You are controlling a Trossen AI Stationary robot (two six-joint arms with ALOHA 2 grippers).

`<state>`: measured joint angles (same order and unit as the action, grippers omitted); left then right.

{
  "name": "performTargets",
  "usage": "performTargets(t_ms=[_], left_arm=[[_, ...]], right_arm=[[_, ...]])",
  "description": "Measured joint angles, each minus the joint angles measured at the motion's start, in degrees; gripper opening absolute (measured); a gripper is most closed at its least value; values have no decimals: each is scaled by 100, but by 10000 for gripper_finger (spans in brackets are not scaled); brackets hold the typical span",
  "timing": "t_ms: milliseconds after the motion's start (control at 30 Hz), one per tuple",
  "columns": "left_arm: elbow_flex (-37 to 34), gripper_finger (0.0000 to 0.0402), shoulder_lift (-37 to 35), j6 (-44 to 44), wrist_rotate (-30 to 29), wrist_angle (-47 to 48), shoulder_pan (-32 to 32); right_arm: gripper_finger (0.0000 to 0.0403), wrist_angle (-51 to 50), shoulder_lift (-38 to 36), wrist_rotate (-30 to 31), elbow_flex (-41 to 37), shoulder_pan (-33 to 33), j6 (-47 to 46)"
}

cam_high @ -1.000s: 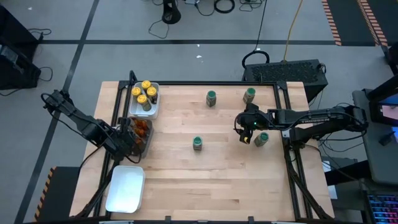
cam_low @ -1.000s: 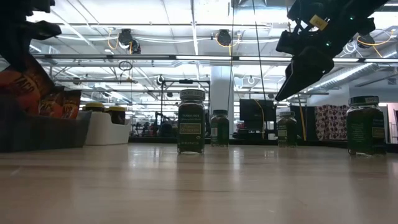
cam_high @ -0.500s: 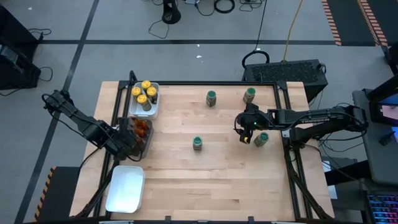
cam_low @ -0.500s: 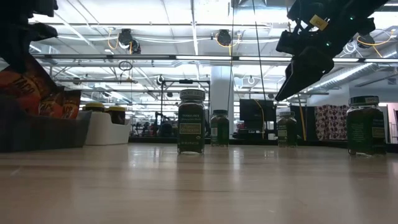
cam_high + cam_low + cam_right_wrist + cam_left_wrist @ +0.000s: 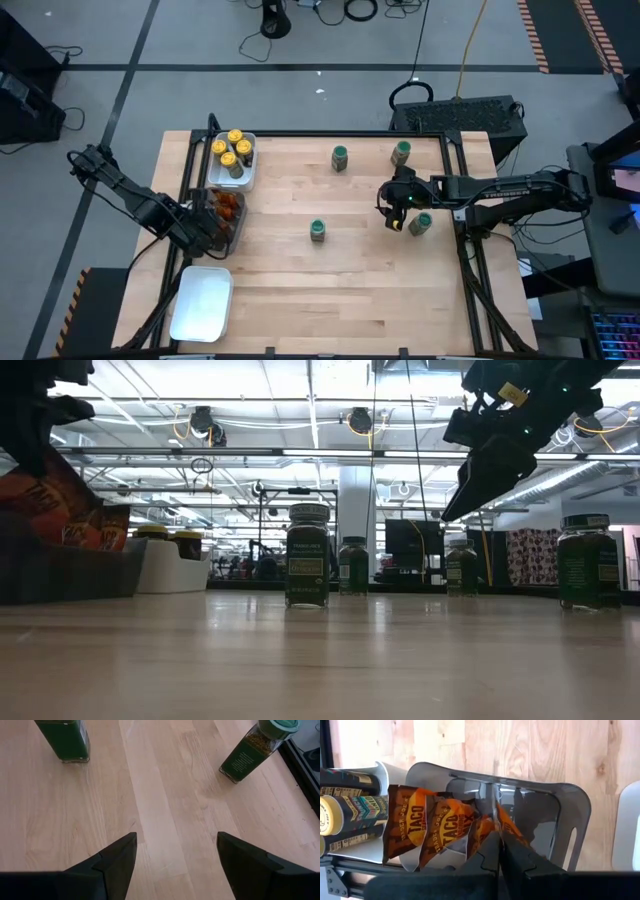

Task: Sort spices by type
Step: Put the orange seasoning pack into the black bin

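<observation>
Several orange packets [image 5: 447, 830] stand on edge in the dark grey tray [image 5: 560, 820] at the table's left. My left gripper [image 5: 213, 228] hangs over that tray, shut on one packet [image 5: 40, 495]. Several yellow-lidded jars [image 5: 232, 152] lie in a white tray [image 5: 248, 172] beyond it. Green-lidded jars stand upright on the wood at the centre [image 5: 318, 230], at the far side [image 5: 341, 157] [image 5: 401, 152] and at the right [image 5: 421, 223]. My right gripper [image 5: 390, 208] hovers open above bare wood, next to the right-hand jar and clear of it. My left gripper pinches an orange packet at its upper edge [image 5: 509, 826] between its two shut fingers, coming from above and pointing steeply down. The packet shows edge-on at the fingertips. It is tilted and stays inside the tray among the other packets.
An empty-looking white tray [image 5: 202, 303] sits at the near left corner. Black rails [image 5: 455, 160] frame the table. Bare wood spreads between the centre jar and the near edge.
My left gripper has rolled a little about its own pointing line, and the held packet has tilted slightly with it. It has not shifted along the table.
</observation>
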<state>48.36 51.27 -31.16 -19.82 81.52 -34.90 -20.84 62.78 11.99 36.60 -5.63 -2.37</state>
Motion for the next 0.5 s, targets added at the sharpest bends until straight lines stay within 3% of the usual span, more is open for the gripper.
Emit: performTargets(t_ms=[167,400,500], left_arm=[[0,26,0,-4,-4,2,-2],[0,112,0,-681,-4,0,-1],[0,125,0,-677,118,0,-2]], right_arm=[[258,-2,0,0,0,0,7],[258,-1,0,0,0,-1,28],[258,0,0,0,0,-2,30]])
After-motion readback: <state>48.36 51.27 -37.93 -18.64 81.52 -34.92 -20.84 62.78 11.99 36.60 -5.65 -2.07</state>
